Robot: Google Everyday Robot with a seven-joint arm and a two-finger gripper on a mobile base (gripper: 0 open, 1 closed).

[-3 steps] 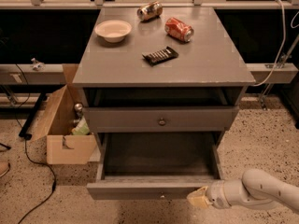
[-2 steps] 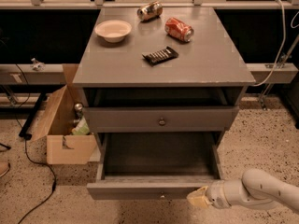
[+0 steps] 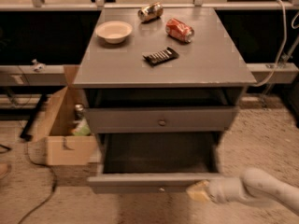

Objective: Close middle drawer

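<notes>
One bowl (image 3: 113,31) sits on grey tabletop (image 3: 210,55) — end effector (image 3: 198,191), grip unclear, by open middle drawer (image 3: 135,183).

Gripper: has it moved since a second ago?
Yes, slightly: the gripper is still at the right front corner of the open middle drawer, equally far below the cabinet top.

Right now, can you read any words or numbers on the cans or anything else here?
Nothing here can be read.
Red can: markings cannot be made out.
Brownish can: the same.
Dark packet: the same.
Cardboard box: no print shows.
The tool, at the right end of the open middle drawer's front: no label shows.
</notes>
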